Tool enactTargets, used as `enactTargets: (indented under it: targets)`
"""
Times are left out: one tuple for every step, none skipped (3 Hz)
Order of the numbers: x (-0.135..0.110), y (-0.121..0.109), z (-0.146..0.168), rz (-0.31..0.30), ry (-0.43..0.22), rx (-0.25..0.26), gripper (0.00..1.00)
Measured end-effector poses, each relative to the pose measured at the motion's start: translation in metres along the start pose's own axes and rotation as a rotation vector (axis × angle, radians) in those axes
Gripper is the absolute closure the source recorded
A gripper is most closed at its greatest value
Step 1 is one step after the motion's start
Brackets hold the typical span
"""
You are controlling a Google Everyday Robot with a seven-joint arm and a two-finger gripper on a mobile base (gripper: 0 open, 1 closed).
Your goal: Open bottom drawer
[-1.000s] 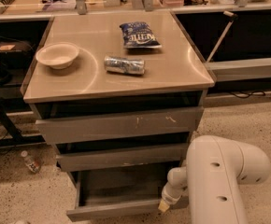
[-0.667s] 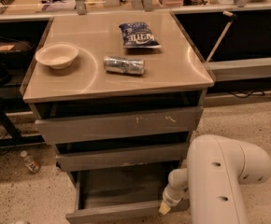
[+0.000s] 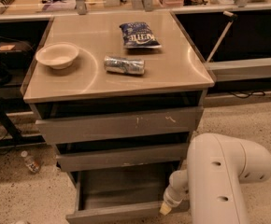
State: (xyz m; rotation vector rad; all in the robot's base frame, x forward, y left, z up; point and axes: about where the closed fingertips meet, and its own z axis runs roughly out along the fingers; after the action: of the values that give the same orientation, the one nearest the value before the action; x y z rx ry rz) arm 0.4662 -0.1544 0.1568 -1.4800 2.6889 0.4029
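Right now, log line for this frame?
bottom drawer: pulled out | gripper: at its front panel, right end | countertop: bowl, can, chip bag

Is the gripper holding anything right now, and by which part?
It cannot be told. The gripper is at the right end of the front panel of the pulled-out bottom drawer, but no grip on it is visible.

Bottom drawer (image 3: pixel 112 214): grey, handleless, plain flat front. Pulled out, shallow tray exposed. Extends leftward from gripper (image 3: pixel 166 208), which is at its front right corner.
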Motion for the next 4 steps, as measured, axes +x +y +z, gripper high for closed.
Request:
enactTargets:
  targets:
    - [0.009, 0.013, 0.001, 0.010, 0.007, -0.006, 1.00]
    - [0.009, 0.013, 0.002, 0.010, 0.009, -0.008, 1.00]
    - [0.017, 0.022, 0.002, 0.019, 0.023, -0.014, 1.00]
    - [0.022, 0.030, 0.002, 0.028, 0.030, -0.016, 1.00]
